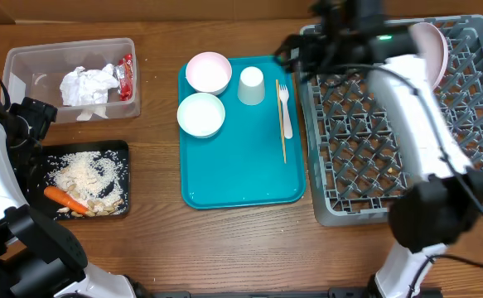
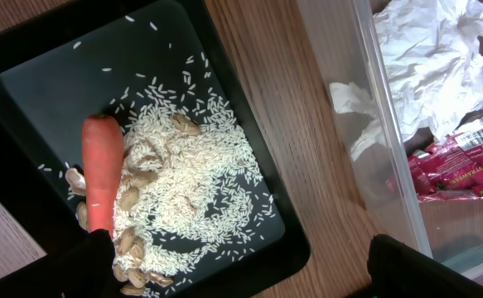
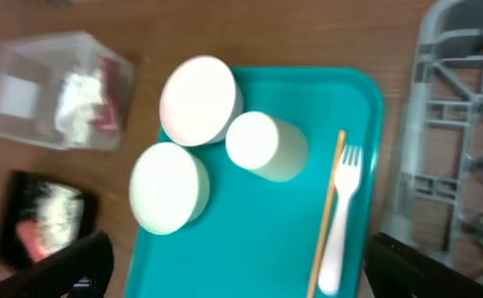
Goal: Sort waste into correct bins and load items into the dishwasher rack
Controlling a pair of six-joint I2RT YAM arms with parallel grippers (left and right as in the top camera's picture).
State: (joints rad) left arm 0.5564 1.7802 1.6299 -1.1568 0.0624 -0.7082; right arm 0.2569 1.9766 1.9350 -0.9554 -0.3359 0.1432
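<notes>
**Aloft and Empty: Both Pincers Open, Tray Dishes Not Yet Racked**

Right gripper (image 3: 245,269): jaws spread wide with nothing between them, moving above the rectangular teal plastic serving tray (image 3: 258,236). Judgement: it is moving fast there to choose the next dish for loading.

Nearest its opening lie the white plastic fork (image 3: 340,219) and the thin wooden stick (image 3: 328,207), side by side and very close. That closeness could spoil a clean pick of either one. Further out on the same tray stand the small white cup (image 3: 262,145) and two round bowls, one pale pink and one white, all set near one another.

The large grey plastic pegged dishwasher rack (image 1: 349,149) sits just beside the tray. A round pink plate (image 1: 430,48) leans in its far corner, partly hidden by the right arm, which crosses the rack.

Left gripper (image 2: 241,265): jaws wide and empty, over the edge of the shallow black rectangular tray (image 2: 59,74). That tray holds the orange carrot (image 2: 103,170) and pale rice scraps (image 2: 191,174). The clear rectangular plastic tub (image 1: 26,66) alongside contains the crumpled white napkin (image 1: 88,85) and small red wrapper (image 1: 126,76). Judgement: waste sorting looks complete.
</notes>
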